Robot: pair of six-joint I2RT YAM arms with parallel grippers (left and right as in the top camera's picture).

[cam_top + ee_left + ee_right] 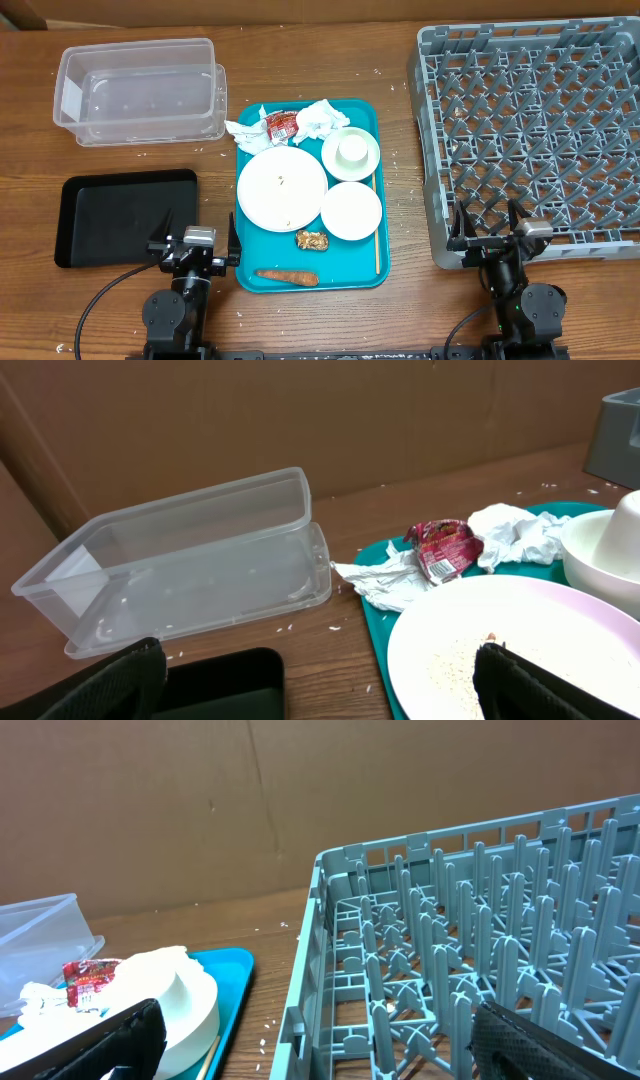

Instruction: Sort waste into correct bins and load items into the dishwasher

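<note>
The left arm sits folded low at the table's near edge, about 7 o'clock, and the left gripper [198,236] points toward 12 with its two fingers spread wide and nothing between them. At its 10 o'clock, the flat black tray [80,215] lies with a bare floor, its right rim just beside the spread fingers. The clear tub [140,47] stands beyond that tray toward 12, upright and holding nothing but a few white specks. To the right lies the teal tray [362,268], with the waste and dishes on it. Crumpled napkins [318,118] and a red wrapper [281,125] are bunched along its far edge. The large plate [282,188] is below them, dusted with rice-like crumbs [455,670]. At the plate's 2 o'clock a cup [351,150] sits upside down in a small bowl, and another bowl [351,210] rests at its 4 o'clock. A brown food chunk [312,240] and a carrot piece [287,277] lie near the tray's near edge, toward 6, and a thin wooden stick [376,225] lies along its right side. The right arm is folded likewise at about 5 o'clock. The right gripper [490,226] has its fingers spread apart, empty, and reaches just over the near rim of the grey dish rack [530,120]. The rack fills the table's right side, with all its pegs bare.
</note>
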